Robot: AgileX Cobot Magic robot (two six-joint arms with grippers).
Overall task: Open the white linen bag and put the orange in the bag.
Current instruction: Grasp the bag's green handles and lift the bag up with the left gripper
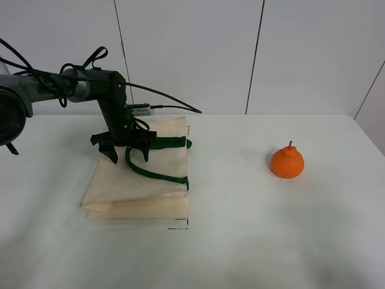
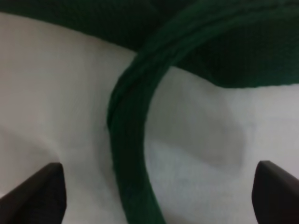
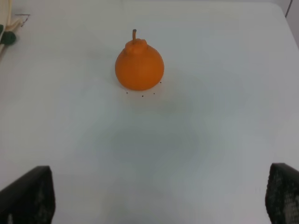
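The white linen bag [image 1: 138,186] lies flat on the table at the left, its dark green handles [image 1: 153,174] looped over its top side. My left gripper [image 1: 128,155] is open and hovers low over the bag, its fingers either side of a handle. In the left wrist view the green handle [image 2: 128,140] curves across the cloth [image 2: 56,102] between my open fingertips [image 2: 37,193]. The orange [image 1: 287,162] sits on the table to the right, stem up. In the right wrist view the orange [image 3: 139,65] lies well ahead of my open, empty right gripper [image 3: 156,198].
The white table [image 1: 240,241] carries only the bag and the orange. A black cable [image 1: 168,99] trails from the left arm above the bag. A bag corner [image 3: 4,28] shows at the edge of the right wrist view. The right arm is out of the exterior view.
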